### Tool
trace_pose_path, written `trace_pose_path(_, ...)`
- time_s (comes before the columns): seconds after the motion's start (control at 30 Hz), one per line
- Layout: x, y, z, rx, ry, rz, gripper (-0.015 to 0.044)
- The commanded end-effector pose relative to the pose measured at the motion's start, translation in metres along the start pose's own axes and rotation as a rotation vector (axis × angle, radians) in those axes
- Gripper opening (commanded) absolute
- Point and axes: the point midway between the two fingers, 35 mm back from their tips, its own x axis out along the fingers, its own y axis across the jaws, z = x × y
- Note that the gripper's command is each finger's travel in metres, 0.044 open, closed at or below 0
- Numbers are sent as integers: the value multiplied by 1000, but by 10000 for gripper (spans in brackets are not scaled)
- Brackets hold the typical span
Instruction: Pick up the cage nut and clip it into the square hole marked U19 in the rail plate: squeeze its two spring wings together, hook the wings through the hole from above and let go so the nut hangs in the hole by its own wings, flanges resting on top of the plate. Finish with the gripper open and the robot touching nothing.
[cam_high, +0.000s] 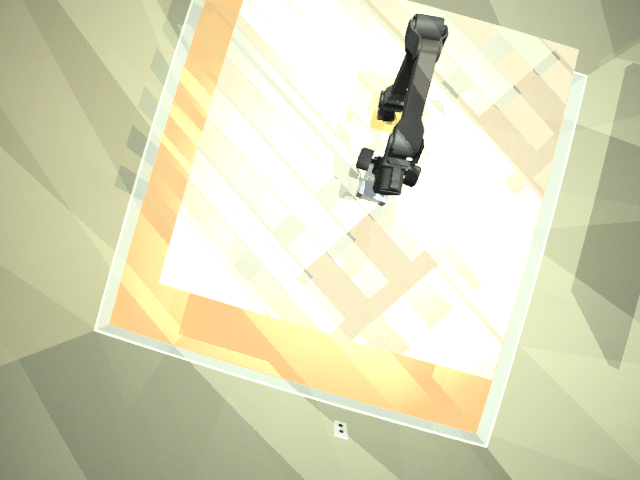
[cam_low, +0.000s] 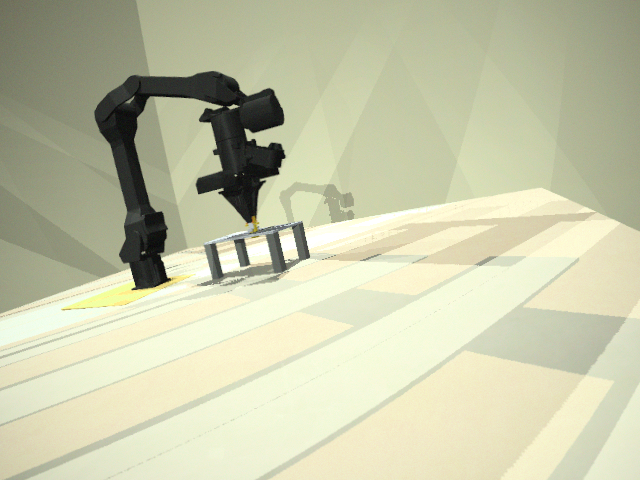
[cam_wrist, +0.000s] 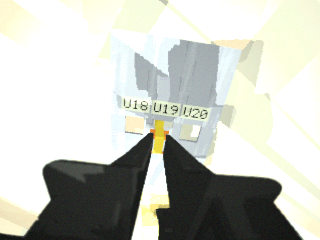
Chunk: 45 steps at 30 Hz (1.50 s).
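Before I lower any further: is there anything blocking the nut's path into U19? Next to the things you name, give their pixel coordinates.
Nothing visible blocks it. The claw (cam_low: 252, 221) (cam_wrist: 158, 138) holds the cage nut (cam_low: 254, 225) (cam_wrist: 158, 144) at the U19 position of the rail plate (cam_low: 227, 237) (cam_wrist: 192, 67). The nut itself covers most of the hole, so its fit there cannot be judged.

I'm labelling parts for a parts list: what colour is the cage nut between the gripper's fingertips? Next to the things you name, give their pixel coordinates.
Yellow, with orange bits; the cage nut (cam_low: 254, 224) (cam_wrist: 159, 144) shows best in the wrist view.

Pale olive walls (cam_high: 46, 206) (cam_low: 413, 103), crossed by faceted shadows, stand beyond the pincer; bright light washes the patchwork tabletop (cam_high: 289, 170) (cam_low: 289, 361) below it.
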Motion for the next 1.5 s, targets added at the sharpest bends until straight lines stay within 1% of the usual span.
trace_pose_path(0.0, 0, -1, 0, 2, -2, -1, 23)
trace_pose_path(1.47, 2, -3, 0, 1, -1, 69, 23)
